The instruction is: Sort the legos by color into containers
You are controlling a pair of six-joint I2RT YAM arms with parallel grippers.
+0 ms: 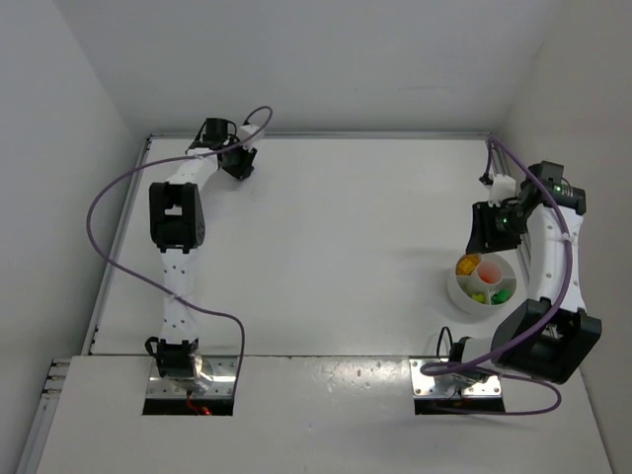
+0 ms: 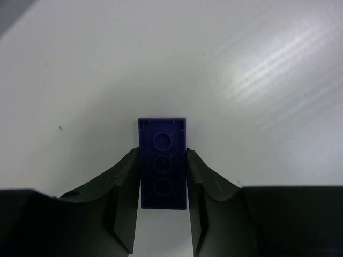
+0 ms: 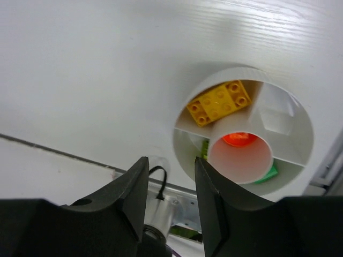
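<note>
My left gripper (image 1: pixel 237 163) is at the far left of the table, and in the left wrist view (image 2: pixel 163 156) it is shut on a dark blue lego (image 2: pixel 162 163), its fingers pressed on the brick's two long sides. The round white dish (image 1: pixel 450 288) stands at the right. In the right wrist view the dish (image 3: pixel 300 134) holds a yellow lego (image 3: pixel 220 101) in one outer section, a red-orange one (image 3: pixel 239 138) in the middle cup, and green ones (image 3: pixel 267 175) in others. My right gripper (image 1: pixel 488 229) hovers just beyond the dish, open and empty (image 3: pixel 171 166).
The white walls close in at the left, back and right of the table. The arm bases (image 1: pixel 188 370) and their metal plates sit at the near edge. A purple cable (image 1: pixel 104 197) loops beside the left arm.
</note>
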